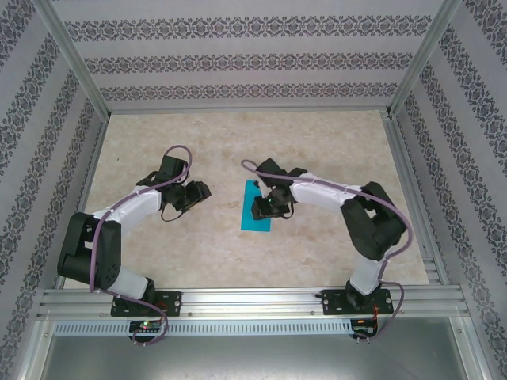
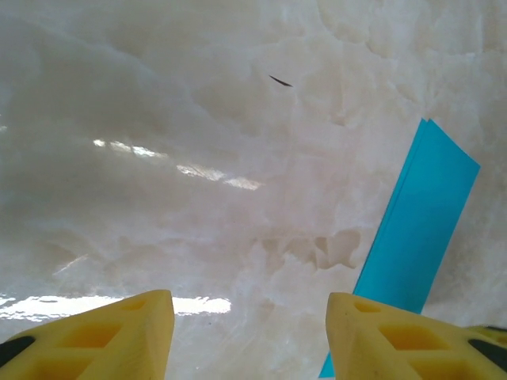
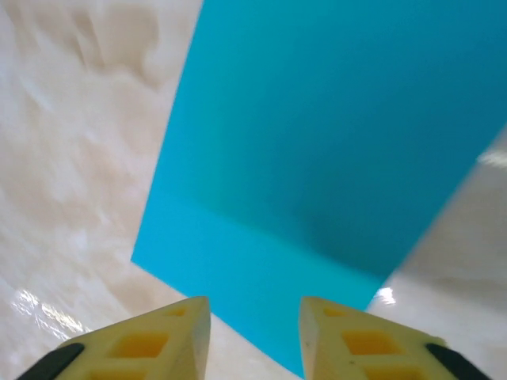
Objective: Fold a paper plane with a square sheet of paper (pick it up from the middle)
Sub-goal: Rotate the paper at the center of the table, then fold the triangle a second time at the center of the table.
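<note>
Near the middle of the marble-pattern table point(image 1: 317, 142) lies the sheet of paper point(image 1: 253, 220), cyan-blue and flat on the surface. It looks like a narrow rectangle, with its long sides running from near to far. In the right wrist view a soft shadow edge crosses the paper close to its near end.

The right gripper point(image 3: 253, 340) hangs directly above the sheet, toward its right side. Its two yellow fingers point(image 3: 158, 344) stand a moderate gap apart, and between them I see only the table and the near edge of the paper; they clamp nothing.

The left gripper point(image 2: 249, 340) is to the left of the sheet, apart from it, over bare table. Its fingers stand wide apart with nothing between them. In its wrist view the paper is at the right side, and a small dark mark point(image 2: 280, 81) is on the table farther away.
</note>
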Robot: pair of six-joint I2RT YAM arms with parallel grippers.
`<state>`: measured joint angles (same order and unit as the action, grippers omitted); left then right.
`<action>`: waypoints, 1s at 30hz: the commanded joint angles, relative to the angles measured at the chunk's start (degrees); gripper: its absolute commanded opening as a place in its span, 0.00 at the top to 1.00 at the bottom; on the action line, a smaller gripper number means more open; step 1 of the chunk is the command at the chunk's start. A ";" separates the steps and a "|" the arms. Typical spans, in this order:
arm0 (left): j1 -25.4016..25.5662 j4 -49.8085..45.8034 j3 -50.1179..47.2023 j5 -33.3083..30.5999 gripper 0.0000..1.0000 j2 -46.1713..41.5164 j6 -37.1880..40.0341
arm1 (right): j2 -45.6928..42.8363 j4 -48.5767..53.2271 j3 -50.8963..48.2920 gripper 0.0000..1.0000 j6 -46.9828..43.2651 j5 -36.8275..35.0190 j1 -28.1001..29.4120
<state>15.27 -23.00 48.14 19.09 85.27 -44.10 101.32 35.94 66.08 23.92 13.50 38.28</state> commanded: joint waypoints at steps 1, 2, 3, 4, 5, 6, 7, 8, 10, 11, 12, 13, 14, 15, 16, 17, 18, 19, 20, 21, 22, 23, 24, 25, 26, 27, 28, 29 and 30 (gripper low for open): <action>2.18 2.74 -0.31 2.79 0.45 0.15 1.56 | -3.58 -6.56 -0.80 0.61 7.76 -7.61 -0.59; 2.99 3.00 -0.38 2.92 0.45 0.10 1.49 | -3.36 -6.93 -0.66 0.60 9.42 -9.20 -0.61; 3.93 3.34 -0.50 3.21 0.44 0.22 1.22 | -2.76 -7.05 -0.15 0.59 10.73 -10.49 -0.66; 4.74 3.69 -0.49 3.55 0.44 0.42 0.98 | -1.91 -6.98 0.59 0.59 11.41 -10.91 -0.70; 5.65 4.12 -0.48 4.15 0.44 0.60 0.69 | -0.61 -6.46 1.76 0.59 12.20 -11.28 -0.73; 6.63 4.55 -0.50 4.64 0.43 0.93 0.34 | 0.79 -5.95 2.93 0.60 12.86 -11.32 -0.69; 7.53 4.95 -0.35 4.88 0.43 1.18 -0.07 | 1.87 -5.89 3.73 0.60 13.49 -11.18 -0.75; 8.66 5.47 -0.41 5.19 0.42 1.51 -0.63 | 2.91 -6.12 4.43 0.60 14.12 -11.09 -0.70; 10.72 6.40 -0.15 5.81 0.42 2.48 -1.54 | 4.65 -6.79 5.08 0.60 15.32 -10.47 -0.80; 11.81 6.87 -0.06 6.17 0.42 3.15 -2.22 | 5.59 -6.94 5.40 0.60 15.89 -10.05 -0.84; 12.75 7.65 0.02 6.63 0.42 3.87 -2.77 | 6.47 -6.97 5.63 0.61 16.50 -9.68 -0.95; 13.62 8.59 0.07 7.19 0.43 4.56 -3.19 | 6.95 -7.15 5.59 0.61 16.88 -9.23 -1.04; 14.38 9.36 0.13 7.89 0.43 5.30 -3.78 | 7.75 -7.37 5.47 0.61 17.19 -8.57 -1.11; 14.99 9.89 0.34 8.22 0.43 6.00 -4.04 | 8.19 -7.23 5.37 0.61 17.45 -8.36 -1.18; 15.46 9.99 0.54 8.41 0.44 6.51 -4.27 | 8.52 -7.29 5.14 0.61 17.62 -8.27 -1.29; 15.92 10.30 0.77 8.58 0.44 7.00 -4.41 | 8.78 -7.57 4.66 0.61 17.81 -8.12 -1.41; 16.36 10.54 0.88 8.95 0.45 7.45 -4.64 | 8.96 -8.00 4.05 0.61 17.97 -7.72 -1.60; 16.76 10.83 1.01 9.41 0.45 7.89 -4.73 | 9.07 -8.50 3.39 0.61 18.09 -7.17 -1.85; 17.20 11.09 1.16 10.22 0.46 8.38 -4.75 | 9.23 -9.08 2.65 0.61 18.42 -6.54 -2.22; 17.66 11.35 1.14 10.71 0.46 8.82 -5.02 | 9.40 -9.54 1.91 0.61 18.72 -5.95 -2.56; 18.07 11.68 1.08 10.94 0.46 9.09 -5.32 | 9.51 -9.90 1.28 0.62 18.96 -5.61 -2.81; 18.63 12.07 0.85 11.04 0.46 9.37 -5.68 | 9.52 -10.58 0.46 0.62 19.29 -5.04 -3.15; 19.06 12.15 0.74 11.12 0.46 9.68 -5.95 | 9.51 -11.59 -0.49 0.62 19.57 -4.30 -3.58; 19.46 12.14 0.71 11.12 0.45 9.90 -6.01 | 9.58 -12.13 -1.34 0.62 19.90 -3.66 -3.80; 19.68 12.13 0.66 11.14 0.46 10.15 -6.05 | 9.68 -12.79 -2.09 0.62 20.14 -2.95 -4.16; 19.80 12.18 0.52 11.00 0.45 10.30 -6.17 | 9.82 -13.23 -2.72 0.62 20.43 -2.50 -4.50; 19.92 12.21 0.46 10.88 0.45 10.42 -6.33 | 10.02 -13.63 -3.24 0.63 20.59 -2.08 -4.80; 19.96 12.37 0.45 10.95 0.46 10.51 -6.44 | 10.25 -14.06 -3.79 0.63 20.71 -1.53 -5.02; 20.16 12.28 0.55 10.97 0.46 10.69 -6.44 | 10.45 -14.35 -4.27 0.63 20.90 -1.14 -5.29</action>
<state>34.63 -13.02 48.16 29.36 95.22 -49.50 108.88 22.76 65.08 43.44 11.46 33.74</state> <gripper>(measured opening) 0.545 0.369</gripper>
